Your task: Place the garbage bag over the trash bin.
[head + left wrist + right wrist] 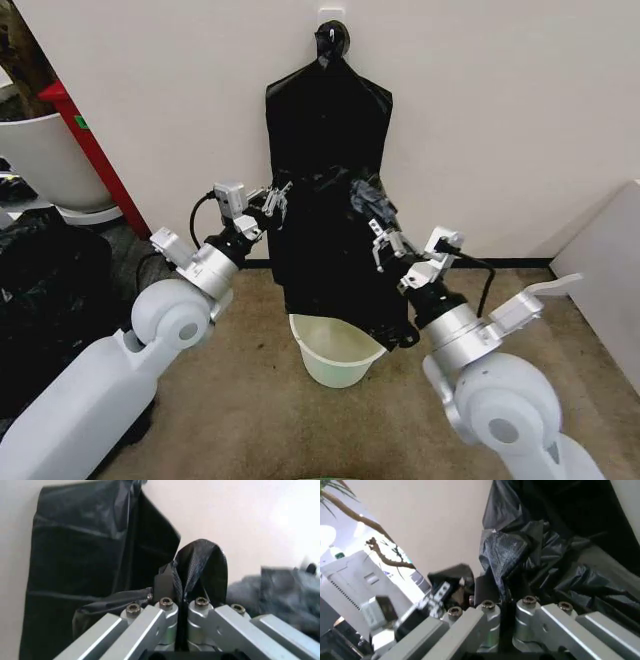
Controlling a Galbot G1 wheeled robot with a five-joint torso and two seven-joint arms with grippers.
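Hanging lengthwise between the clamped left gripper (272,203) and right gripper (381,243), each pinched shut on its upper edge, the garbage bag (335,260) is held directly above the trash bin (335,355).

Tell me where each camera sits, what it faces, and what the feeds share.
Head: high up, looking down at wall, garbage bag, trash bin; both arms, left pincer, right pincer.
Left wrist: behind left pincer, shut on a bag fold.
Right wrist: behind right pincer, shut on crumpled plastic.
Shared: the garbage bag; right wrist also catches the left pincer.
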